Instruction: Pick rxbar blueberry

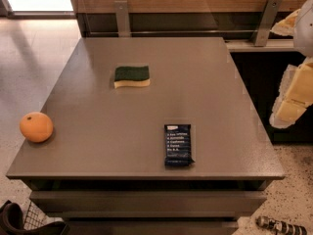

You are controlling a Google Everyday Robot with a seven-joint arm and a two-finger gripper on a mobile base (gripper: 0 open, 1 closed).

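Note:
The rxbar blueberry (178, 145) is a flat dark navy wrapper with lines of white text. It lies on the grey table (98, 121) near the front edge, right of centre. My gripper (287, 65) hangs at the right edge of the view, beyond the table's right side and well above and to the right of the bar. Its pale yellow fingers (293, 97) stand apart, with nothing between them.
A green-and-yellow sponge (132, 76) lies at the table's middle back. An orange (36, 127) sits at the left edge. A wooden wall with metal brackets (122, 17) runs behind the table. A ribbed metal part (281, 225) lies on the floor at the front right.

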